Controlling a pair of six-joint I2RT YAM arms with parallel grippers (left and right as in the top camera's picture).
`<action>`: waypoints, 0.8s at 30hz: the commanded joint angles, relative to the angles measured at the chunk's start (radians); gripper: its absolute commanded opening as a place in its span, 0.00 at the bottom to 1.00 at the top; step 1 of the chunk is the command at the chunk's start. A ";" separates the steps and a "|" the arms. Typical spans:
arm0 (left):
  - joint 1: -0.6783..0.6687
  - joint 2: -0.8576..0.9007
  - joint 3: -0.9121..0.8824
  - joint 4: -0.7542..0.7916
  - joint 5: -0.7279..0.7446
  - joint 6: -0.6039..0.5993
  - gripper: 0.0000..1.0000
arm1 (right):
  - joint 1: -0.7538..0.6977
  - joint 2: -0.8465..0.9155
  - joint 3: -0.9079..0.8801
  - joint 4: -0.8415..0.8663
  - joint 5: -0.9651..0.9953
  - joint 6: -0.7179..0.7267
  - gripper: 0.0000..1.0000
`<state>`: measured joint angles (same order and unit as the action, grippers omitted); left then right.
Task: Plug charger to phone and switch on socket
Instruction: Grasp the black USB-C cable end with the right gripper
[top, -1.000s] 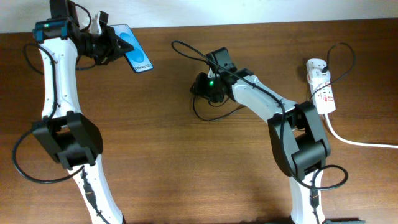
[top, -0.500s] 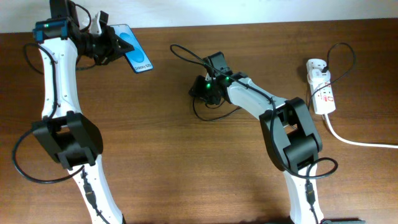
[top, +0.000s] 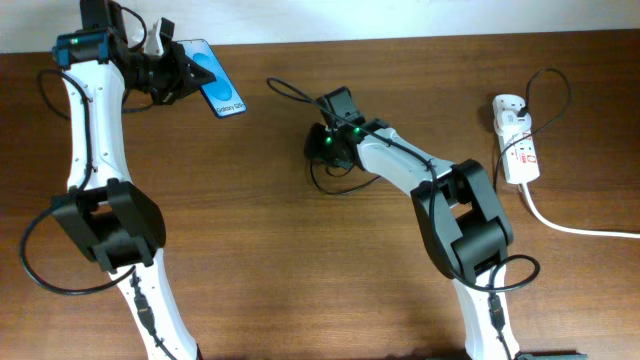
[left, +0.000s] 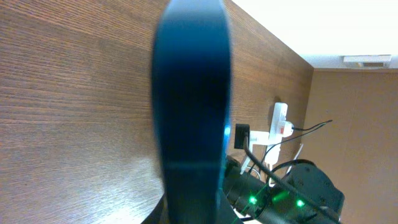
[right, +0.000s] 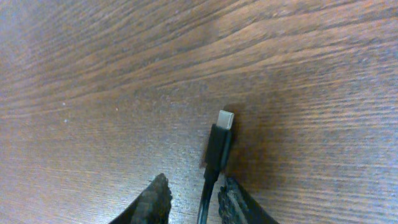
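Charger (right: 219, 142) connector tip sits low-centre in the right wrist view, casting a shadow on the table (right: 93, 74). Right gripper (right: 194, 194) is closing on the cable just behind it, fingers cut off by the bottom edge. Overhead, black cable loops around that gripper mid-frame; plug end hard to make out. Phone (top: 222, 90) is upper left, tilted, clamped in the left gripper (top: 190, 74). Left wrist view shows it only as a blurred edge-on bar blocking the centre. Socket (top: 518, 140) is far right, well apart, its white cord (top: 570, 228) running off-frame.
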<state>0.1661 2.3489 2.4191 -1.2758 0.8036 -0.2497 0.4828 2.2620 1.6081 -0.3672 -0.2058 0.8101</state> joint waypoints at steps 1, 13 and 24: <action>0.000 -0.009 0.010 -0.003 0.038 0.020 0.00 | 0.021 0.036 0.000 -0.029 0.069 0.015 0.26; 0.000 -0.009 0.010 -0.023 0.075 0.021 0.00 | -0.103 -0.174 0.008 -0.063 -0.405 -0.524 0.04; -0.076 -0.009 0.010 -0.012 0.515 0.282 0.00 | -0.185 -0.592 0.008 -0.520 -0.562 -0.751 0.05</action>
<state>0.1165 2.3489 2.4191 -1.2919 1.1187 -0.0673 0.3016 1.7390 1.6146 -0.8402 -0.7639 0.0948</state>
